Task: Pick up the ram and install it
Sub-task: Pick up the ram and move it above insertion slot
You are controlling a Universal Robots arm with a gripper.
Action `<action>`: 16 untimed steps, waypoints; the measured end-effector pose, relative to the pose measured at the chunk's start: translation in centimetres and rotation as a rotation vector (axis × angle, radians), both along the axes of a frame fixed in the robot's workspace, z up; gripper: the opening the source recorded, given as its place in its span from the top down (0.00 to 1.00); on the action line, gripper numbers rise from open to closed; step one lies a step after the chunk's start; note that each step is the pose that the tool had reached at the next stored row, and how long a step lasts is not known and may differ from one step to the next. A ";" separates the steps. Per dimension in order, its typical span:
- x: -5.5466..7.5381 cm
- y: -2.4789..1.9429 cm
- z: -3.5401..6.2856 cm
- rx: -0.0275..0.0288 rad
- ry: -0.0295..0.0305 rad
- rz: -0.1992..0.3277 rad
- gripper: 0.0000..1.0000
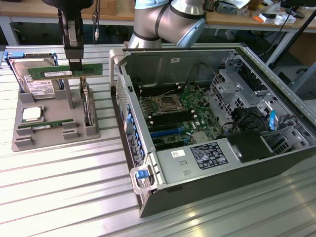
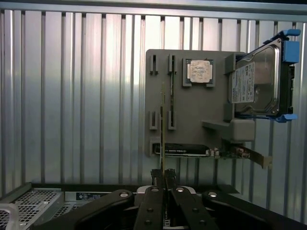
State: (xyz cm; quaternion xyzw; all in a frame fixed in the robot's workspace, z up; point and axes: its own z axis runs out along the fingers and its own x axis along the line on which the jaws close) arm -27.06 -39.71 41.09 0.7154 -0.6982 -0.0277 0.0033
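Jaws are clamped shut on the top edge of the ram. The green stick hangs level, well above the gray holder and in front of the hard drive propped up there. A processor lies flat on that same holder. The open computer case sits to the exterior view's right on the ribbed counter.

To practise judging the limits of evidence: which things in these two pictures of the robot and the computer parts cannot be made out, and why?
Label print on the ram: too small in the exterior view; edge-on in the wrist view.
Hard drive: partly hidden behind the ram and gripper, exterior view.
Robot arm: cut off by the exterior view's top edge.
Processor chip markings: too small, both views.
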 end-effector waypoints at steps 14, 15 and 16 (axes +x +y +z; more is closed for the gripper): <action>0.4 0.00 0.00 0.0000 0.0000 0.000 0.88; 0.4 0.00 0.00 0.0000 0.0000 0.000 0.88; 0.5 0.00 0.00 0.0000 0.0000 0.000 0.88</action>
